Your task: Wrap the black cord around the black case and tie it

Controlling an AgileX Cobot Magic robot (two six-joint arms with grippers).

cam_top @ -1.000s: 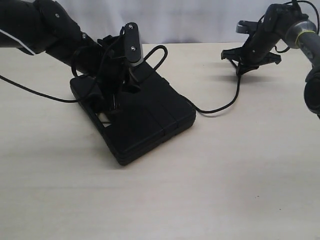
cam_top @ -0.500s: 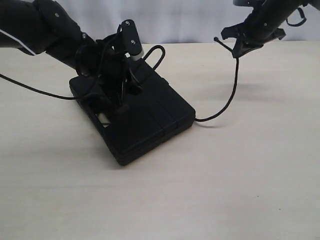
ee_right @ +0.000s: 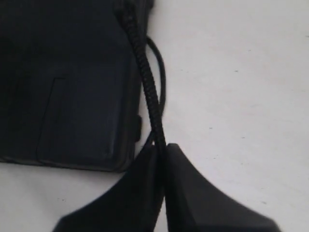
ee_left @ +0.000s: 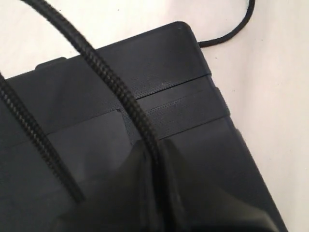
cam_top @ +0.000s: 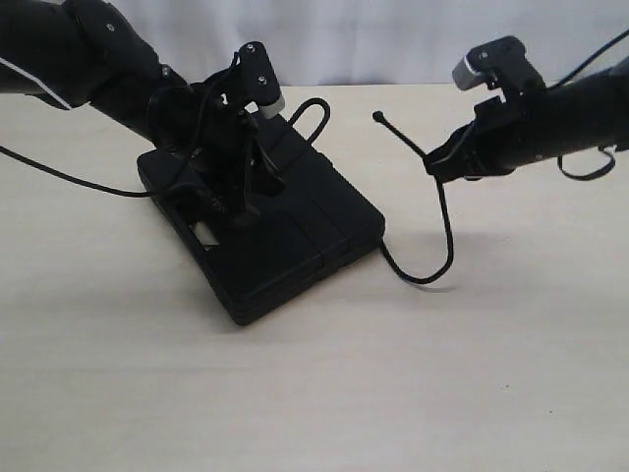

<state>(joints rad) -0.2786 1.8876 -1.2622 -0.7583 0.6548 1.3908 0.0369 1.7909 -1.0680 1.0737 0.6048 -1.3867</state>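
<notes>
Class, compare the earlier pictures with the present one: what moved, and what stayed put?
The right gripper, shut on the thin black braided cord, rose, then swung down and inward toward the flat black plastic case, so the cord's slack now loops beside the case. The left gripper stayed clamped on the cord over the unmoved case.

Bulky matte black left arm (cam_top: 88,59) with thin white stripe (cam_top: 29,81); black oblong wrist plate (cam_top: 257,74) bearing two small pale screws and a silver-grey end; thin smooth black cable (cam_top: 69,177) running off it; slimmer black right arm (cam_top: 565,113), capped by grey wrist camera (cam_top: 488,59); black wedge-shaped fingers (ee_right: 203,198).
</notes>
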